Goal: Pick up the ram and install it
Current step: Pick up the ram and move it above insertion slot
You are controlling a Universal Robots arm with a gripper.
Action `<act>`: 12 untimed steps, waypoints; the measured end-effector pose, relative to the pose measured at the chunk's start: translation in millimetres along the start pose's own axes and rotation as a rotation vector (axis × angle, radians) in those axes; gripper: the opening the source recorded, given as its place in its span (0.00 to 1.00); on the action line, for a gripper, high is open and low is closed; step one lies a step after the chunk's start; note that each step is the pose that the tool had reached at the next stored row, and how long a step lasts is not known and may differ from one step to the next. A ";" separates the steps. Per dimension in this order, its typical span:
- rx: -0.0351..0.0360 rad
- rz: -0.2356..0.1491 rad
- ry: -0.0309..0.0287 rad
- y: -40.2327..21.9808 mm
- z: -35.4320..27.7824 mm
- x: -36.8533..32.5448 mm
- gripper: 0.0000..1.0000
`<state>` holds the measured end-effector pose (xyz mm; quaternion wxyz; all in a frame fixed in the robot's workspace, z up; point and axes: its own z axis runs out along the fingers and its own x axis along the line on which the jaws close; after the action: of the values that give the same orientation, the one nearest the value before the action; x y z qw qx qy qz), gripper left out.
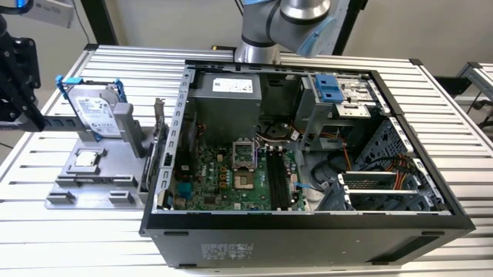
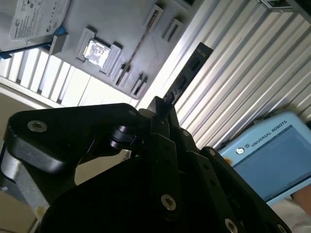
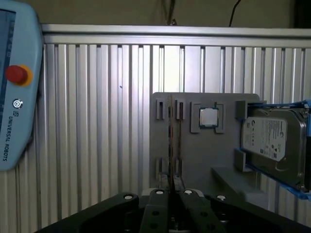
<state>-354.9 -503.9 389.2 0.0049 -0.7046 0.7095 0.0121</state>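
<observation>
Ribbed surface (image 1: 115, 63): ram clamped in the hand, case lying open.
The hand (image 2: 163, 108) is closed tight on one end of the ram (image 2: 190, 68), which juts out free, clear of the grey tray (image 1: 96, 193) at nine o'clock in the exterior view. The drive (image 1: 99, 115) stands on that tray, and the case (image 1: 308, 222) runs from centre to three o'clock. Held by one end only, the ram could tilt in the grip, clip the drive or the case wall, or meet the slots (image 1: 277, 176) skewed and jam.

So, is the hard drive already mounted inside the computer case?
No, in the exterior view the hard drive stands on the gray fixture outside the computer case, on the exterior view's left.
</observation>
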 end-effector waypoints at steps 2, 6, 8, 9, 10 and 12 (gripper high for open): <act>0.0000 0.000 0.0000 0.0 -2.9 -0.1 0.00; 0.0000 0.000 0.0000 0.1 -10.8 -0.2 0.00; 0.0001 0.000 0.0000 0.2 -14.5 -0.3 0.00; 0.0001 0.000 0.0000 0.2 -16.3 -0.4 0.00; 0.0001 0.000 0.0000 0.2 -18.2 -0.4 0.00; 0.0003 0.000 -0.0002 0.2 -19.6 -0.5 0.00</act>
<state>-354.9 -503.9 408.8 0.0050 -0.7046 0.7095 0.0121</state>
